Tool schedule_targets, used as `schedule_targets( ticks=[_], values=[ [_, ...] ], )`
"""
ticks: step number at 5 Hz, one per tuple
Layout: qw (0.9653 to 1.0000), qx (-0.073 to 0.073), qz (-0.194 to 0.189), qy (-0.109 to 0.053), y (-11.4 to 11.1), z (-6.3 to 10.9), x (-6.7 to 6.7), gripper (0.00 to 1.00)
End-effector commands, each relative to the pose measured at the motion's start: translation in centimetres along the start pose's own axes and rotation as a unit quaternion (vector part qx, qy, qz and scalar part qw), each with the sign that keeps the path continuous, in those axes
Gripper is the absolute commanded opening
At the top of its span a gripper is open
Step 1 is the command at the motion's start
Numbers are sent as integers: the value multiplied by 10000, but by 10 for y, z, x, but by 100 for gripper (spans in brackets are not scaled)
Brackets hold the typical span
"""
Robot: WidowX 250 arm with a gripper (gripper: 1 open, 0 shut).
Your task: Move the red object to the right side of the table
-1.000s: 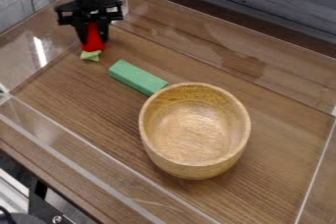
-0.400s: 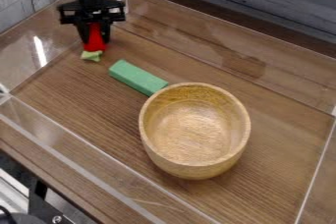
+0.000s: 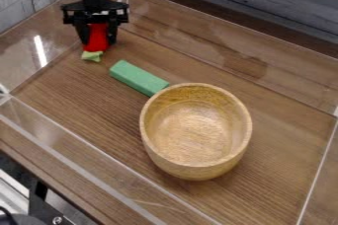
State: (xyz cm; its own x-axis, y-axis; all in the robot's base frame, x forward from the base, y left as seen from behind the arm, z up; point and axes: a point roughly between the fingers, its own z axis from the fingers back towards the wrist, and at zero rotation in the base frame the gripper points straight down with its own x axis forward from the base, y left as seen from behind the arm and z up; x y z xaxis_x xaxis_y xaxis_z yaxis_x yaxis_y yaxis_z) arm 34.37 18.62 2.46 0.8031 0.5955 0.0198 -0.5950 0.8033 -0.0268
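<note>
The red object is a small bright red toy with a light green leafy end, resting on the table at the far left. My black gripper hangs straight over it, its fingers reaching down on either side of the red body. The picture is too small to show whether the fingers press on the toy or stand off it. The toy's leafy tip pokes out below the gripper toward the front.
A flat green rectangular block lies just right of and in front of the toy. A large wooden bowl sits in the front middle. Low clear acrylic walls surround the tabletop.
The gripper has shifted slightly right over the red toy. The toy, the green block and the bowl stay where they were.
</note>
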Motion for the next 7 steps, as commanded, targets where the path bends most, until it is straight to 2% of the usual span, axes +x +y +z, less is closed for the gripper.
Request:
schedule_targets(
  ticks=[1, 2, 6, 7],
  values=[
    [9999, -51, -149, 38, -12, 16, -7, 0],
    [9998, -89, -157, 79, -13, 29, -10, 0],
    [9996, -4, -177, 207, 0, 23, -5, 0],
    [9993, -90, -273, 223, -8, 34, -7, 0]
  ],
)
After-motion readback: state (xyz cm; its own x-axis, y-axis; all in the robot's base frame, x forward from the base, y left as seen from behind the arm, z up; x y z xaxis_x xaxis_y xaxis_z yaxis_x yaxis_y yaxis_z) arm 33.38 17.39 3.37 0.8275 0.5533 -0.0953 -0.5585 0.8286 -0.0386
